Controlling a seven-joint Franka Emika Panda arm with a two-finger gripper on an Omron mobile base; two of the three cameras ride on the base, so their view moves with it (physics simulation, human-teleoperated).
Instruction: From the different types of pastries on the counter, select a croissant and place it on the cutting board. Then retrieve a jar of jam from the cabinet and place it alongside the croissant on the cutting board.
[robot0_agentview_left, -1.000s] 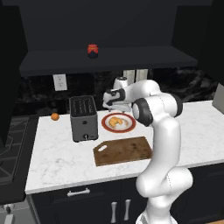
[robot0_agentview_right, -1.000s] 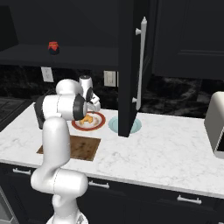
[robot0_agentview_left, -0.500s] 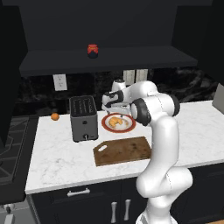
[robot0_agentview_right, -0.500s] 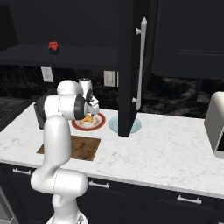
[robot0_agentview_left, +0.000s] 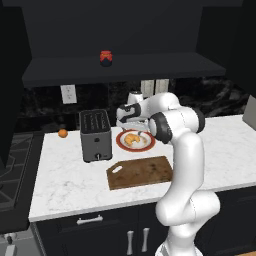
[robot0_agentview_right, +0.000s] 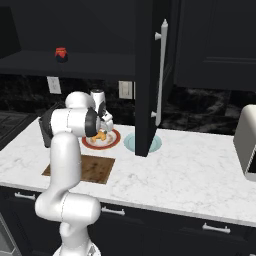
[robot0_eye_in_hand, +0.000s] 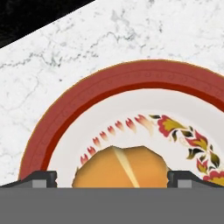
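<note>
The two dark fingertips (robot0_eye_in_hand: 41, 178) stood spread wide apart in the hand view, one at each side, with the croissant (robot0_eye_in_hand: 121, 168) lying between them and not pinched by either; whether a tip touched the pastry could not be told. The gripper (robot0_eye_in_hand: 112, 179) was released and held nothing. From the left base view it (robot0_agentview_left: 126, 121) hung low over the round red-rimmed plate (robot0_agentview_left: 121, 145), just above the golden croissant (robot0_agentview_left: 132, 138) that rested near the plate's middle. In the hand view the plate (robot0_eye_in_hand: 65, 113) showed a red band and a painted floral border on white, sitting on the white marble counter (robot0_eye_in_hand: 52, 57).

The dark-brown cutting board (robot0_agentview_left: 141, 172) lay bare on the counter (robot0_agentview_left: 65, 185) just in front of the plate, nearer the counter's front edge, its handle hole toward the toaster side. A grey toaster (robot0_agentview_left: 95, 135) stood to the left of the plate, and a small orange fruit (robot0_agentview_left: 62, 133) sat further left near the wall.

The jar of jam (robot0_agentview_left: 105, 58), dark with a red lid, stood on the shelf of the dark cabinet (robot0_agentview_left: 150, 67) above the counter. In the right base view the cabinet's door (robot0_agentview_right: 152, 75) stood swung open, and a pale round dish (robot0_agentview_right: 130, 142) lay on the counter partly behind it.
</note>
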